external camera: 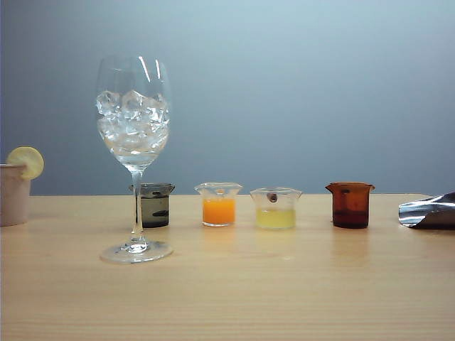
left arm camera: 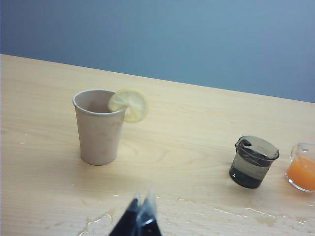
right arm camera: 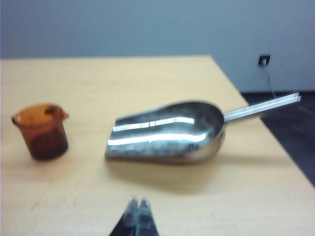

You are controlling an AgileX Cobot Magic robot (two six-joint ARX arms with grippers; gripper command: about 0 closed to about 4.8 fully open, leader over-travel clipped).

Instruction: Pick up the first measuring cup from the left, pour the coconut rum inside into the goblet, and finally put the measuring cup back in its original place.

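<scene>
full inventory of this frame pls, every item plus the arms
goblet: 1, clear, ice cubes inside, front left of the table, nearer the camera than the cup row
measuring cup: 1, smoky grey, leftmost in the row, partly behind the goblet stem, a little liquid at the bottom
orange-liquid cup: 1, clear, second in the row
pale yellow-liquid cup: 1, clear, third in the row
amber cup: 1, amber-brown, last in the row
paper cup: 1, beige, far left
lemon slice: 1, yellow, on the paper cup's rim
scoop: 1, shiny metal, lying far right
table: 1, light wood
left gripper: jaws shut, above the table short of the paper cup
right gripper: jaws shut, above the table short of the scoop
</scene>
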